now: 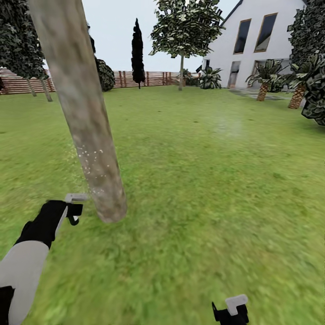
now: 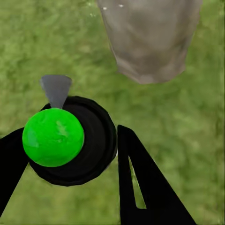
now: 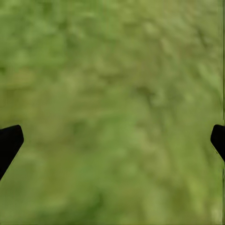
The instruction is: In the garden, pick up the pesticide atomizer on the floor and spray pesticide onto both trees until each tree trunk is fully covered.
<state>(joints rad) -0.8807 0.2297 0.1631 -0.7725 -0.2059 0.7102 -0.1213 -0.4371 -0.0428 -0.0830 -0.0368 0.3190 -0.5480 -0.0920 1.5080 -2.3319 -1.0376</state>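
A thick pale grey-brown tree trunk (image 1: 85, 113) rises from the lawn close in front of me, leaning left. White specks dot its lower part. My left gripper (image 1: 72, 211) is shut on the pesticide atomizer (image 1: 76, 197), just left of the trunk's base. In the left wrist view the atomizer (image 2: 96, 140) is a round black body with a bright green top and a grey nozzle aimed toward the trunk (image 2: 150, 37), held between the left gripper (image 2: 70, 152) fingers. A second tree (image 1: 184, 27) stands far back. My right gripper (image 1: 231, 311) (image 3: 112, 140) hangs open over grass.
Green lawn (image 1: 203, 180) spreads all around. A brown slat fence (image 1: 149, 77) runs along the back, with a black cone-shaped tree (image 1: 137, 49) before it. A white house (image 1: 262, 40) and palm-like plants (image 1: 264, 79) stand at the back right. More trees (image 1: 22, 40) are at the left.
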